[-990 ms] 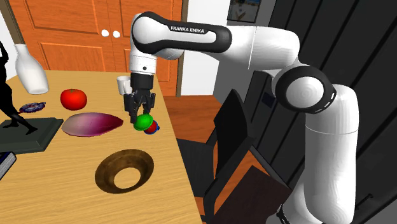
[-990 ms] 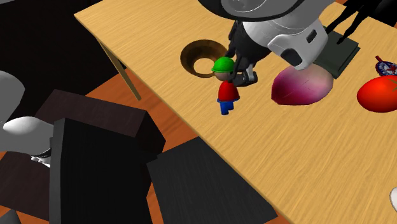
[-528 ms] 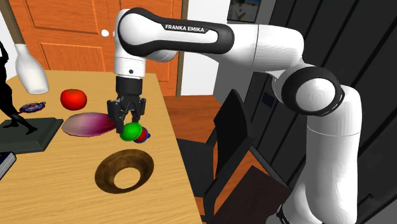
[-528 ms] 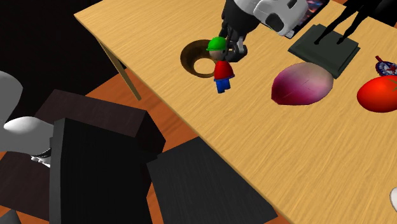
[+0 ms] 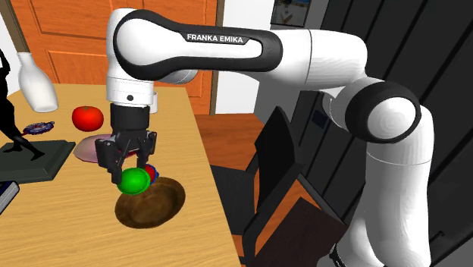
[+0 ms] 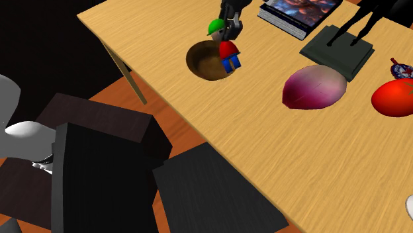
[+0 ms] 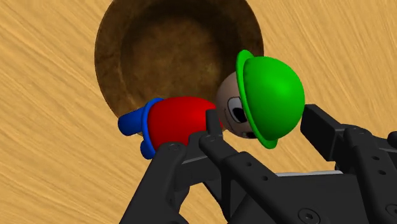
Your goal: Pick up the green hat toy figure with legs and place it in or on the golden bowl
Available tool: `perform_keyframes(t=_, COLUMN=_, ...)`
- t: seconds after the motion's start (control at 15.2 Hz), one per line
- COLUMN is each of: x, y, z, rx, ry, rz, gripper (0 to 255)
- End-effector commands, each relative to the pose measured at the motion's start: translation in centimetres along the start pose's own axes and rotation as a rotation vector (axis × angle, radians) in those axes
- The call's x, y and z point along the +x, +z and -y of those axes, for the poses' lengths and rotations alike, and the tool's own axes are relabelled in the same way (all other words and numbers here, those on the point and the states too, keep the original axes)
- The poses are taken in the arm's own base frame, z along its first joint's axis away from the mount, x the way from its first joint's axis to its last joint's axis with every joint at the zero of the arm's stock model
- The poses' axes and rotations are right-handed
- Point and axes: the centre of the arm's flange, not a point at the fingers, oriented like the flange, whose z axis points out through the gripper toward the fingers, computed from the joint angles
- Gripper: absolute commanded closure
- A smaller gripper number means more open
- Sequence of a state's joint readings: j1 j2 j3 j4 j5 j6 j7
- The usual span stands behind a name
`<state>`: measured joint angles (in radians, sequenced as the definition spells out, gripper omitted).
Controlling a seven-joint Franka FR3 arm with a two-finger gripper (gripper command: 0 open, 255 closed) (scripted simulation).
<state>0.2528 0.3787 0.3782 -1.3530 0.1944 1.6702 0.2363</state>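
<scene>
Item: toy figure with green hat, red body and blue legs. It is held at the head, clasped between the fingers of the all-black gripper. It is positioned above the brown-gold round bowl, over the rim nearest the purple-red leaf-shaped dish. Whether the legs touch the bowl cannot be told.

Hidden: in the shoulder view the body is mostly covered by the hat and fingers. In the second exterior view the gripper is cut off by the top edge.

Orientation: the long axis runs from hat to legs. The hat is set at the fingers and the legs are directed at the bowl.

Surroundings: light wooden table; red tomato; white vase; dark statuette base.
</scene>
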Motion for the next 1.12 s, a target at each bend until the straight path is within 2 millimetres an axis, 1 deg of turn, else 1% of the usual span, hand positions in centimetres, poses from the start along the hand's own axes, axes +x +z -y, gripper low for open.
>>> perform_keyframes(t=0.0, x=0.3, y=1.3, z=0.2, rx=0.001, ry=0.0, rz=0.005, gripper=255)
perform_keyframes(t=0.59, x=0.8, y=5.8, z=-1.2, rx=0.001, ry=0.0, rz=0.005, gripper=255)
perform_keyframes(t=0.66, x=0.9, y=6.6, z=-1.5, rx=0.001, ry=0.0, rz=0.005, gripper=255)
perform_keyframes(t=0.73, x=0.9, y=6.6, z=-1.5, rx=0.001, ry=0.0, rz=0.005, gripper=255)
perform_keyframes(t=0.79, x=1.0, y=4.7, z=0.4, rx=0.117, ry=0.016, rz=0.003, gripper=255)
perform_keyframes(t=0.86, x=1.0, y=4.7, z=0.4, rx=0.117, ry=0.016, rz=0.003, gripper=0)
perform_keyframes(t=0.92, x=-2.7, y=5.0, z=0.7, rx=0.111, ry=0.363, rz=-0.131, gripper=0)
perform_keyframes(t=0.99, x=-0.8, y=4.0, z=1.1, rx=0.108, ry=0.069, rz=-0.052, gripper=255)
perform_keyframes(t=1.06, x=-0.8, y=4.0, z=1.1, rx=0.108, ry=0.069, rz=-0.052, gripper=0)
